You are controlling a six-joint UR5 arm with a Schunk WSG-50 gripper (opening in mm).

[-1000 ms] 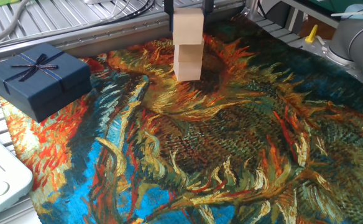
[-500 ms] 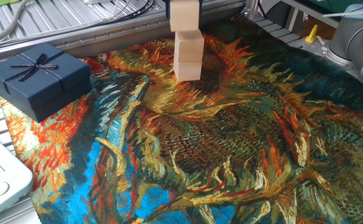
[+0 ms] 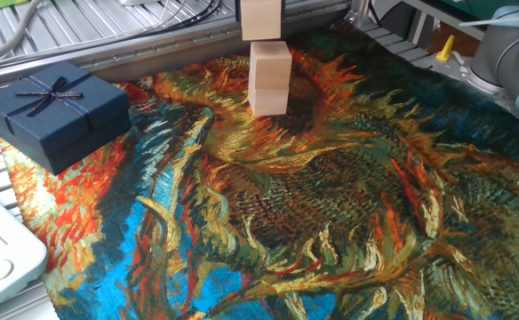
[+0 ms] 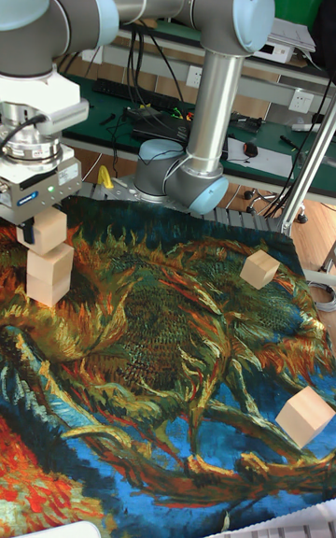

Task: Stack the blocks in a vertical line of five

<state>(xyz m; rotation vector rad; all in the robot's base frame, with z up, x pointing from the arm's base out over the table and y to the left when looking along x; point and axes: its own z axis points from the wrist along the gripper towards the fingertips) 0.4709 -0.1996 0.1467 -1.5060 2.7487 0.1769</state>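
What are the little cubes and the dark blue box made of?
The cubes look like plain bare wood: pale beige, matte, with no paint. The blue box looks like stiff card or paper with a thin ribbon bow; its flat dull faces and sharp folded edges suggest that, though I can't be sure.

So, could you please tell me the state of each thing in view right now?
gripper: shut on held block.
held block: directly over stack, contact unclear.
stack: two blocks, upright.
far loose block: on cloth, unstacked.
near loose block: on cloth, unstacked.
gift box: closed, ribbon tied.
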